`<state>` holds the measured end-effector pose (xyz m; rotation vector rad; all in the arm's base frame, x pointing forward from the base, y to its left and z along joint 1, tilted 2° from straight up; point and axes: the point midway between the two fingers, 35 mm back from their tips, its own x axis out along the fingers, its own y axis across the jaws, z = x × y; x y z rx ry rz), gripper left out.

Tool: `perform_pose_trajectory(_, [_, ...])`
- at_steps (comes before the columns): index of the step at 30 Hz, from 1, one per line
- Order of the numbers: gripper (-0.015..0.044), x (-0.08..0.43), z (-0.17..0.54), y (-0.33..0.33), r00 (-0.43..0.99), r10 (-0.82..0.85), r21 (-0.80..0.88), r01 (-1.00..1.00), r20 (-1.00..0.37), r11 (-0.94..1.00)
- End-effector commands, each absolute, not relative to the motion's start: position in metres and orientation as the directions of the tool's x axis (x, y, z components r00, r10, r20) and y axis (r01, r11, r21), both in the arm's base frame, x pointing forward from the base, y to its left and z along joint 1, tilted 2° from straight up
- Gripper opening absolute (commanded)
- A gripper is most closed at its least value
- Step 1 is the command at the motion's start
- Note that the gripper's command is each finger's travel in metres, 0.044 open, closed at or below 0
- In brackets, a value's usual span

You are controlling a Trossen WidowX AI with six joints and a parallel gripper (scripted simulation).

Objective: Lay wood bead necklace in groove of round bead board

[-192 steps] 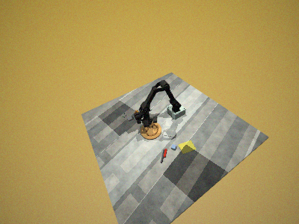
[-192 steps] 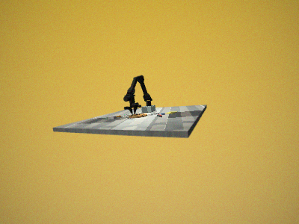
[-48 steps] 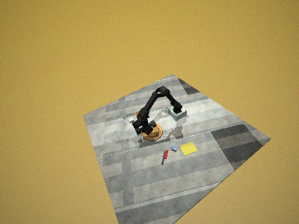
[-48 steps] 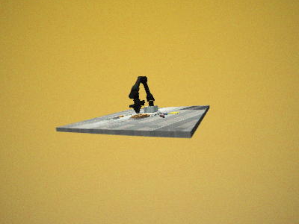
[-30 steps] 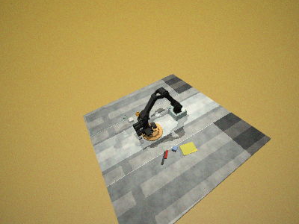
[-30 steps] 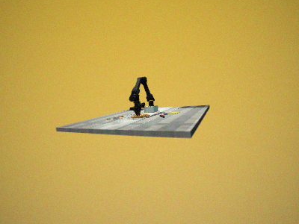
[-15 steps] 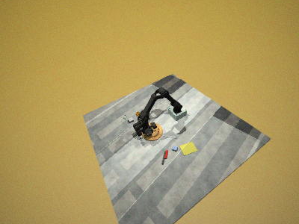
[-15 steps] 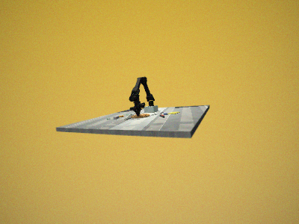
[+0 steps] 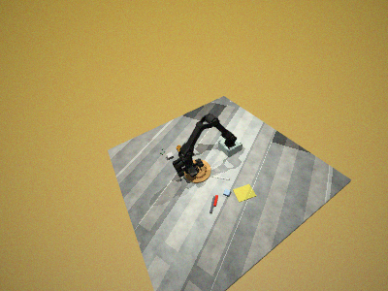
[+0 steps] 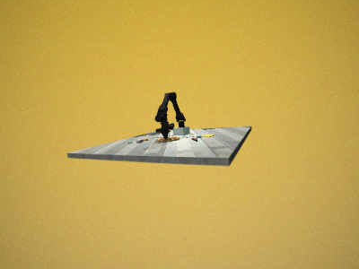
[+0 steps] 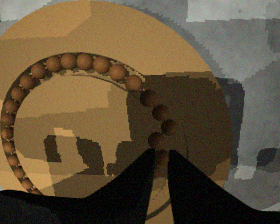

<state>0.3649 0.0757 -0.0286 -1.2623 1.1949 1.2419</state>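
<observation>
The round bead board lies under the gripper. The brown wood bead necklace follows the groove along the top and left in the wrist view. On the right, in shadow, several beads bend inward, inside the groove line; the groove's lower right stretch shows bare. My gripper is down at the board, its fingertips nearly together with one bead of the strand between them. The beads at the lower left run out of sight behind the finger.
A pale green box stands by the arm's base. A yellow square, a small blue block, a red and dark stick and a thin white rod lie near the board. A small white block lies on the other side.
</observation>
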Motion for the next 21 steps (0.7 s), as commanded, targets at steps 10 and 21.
perform_pose_trajectory(10, [0.0,0.365,-0.0284,0.0757,0.001,-0.017,0.0,-0.998,-1.0,-0.055])
perform_pose_trajectory(21, [0.0,0.3638,-0.0245,0.0758,-0.002,-0.016,0.003,-0.998,-1.0,-0.059])
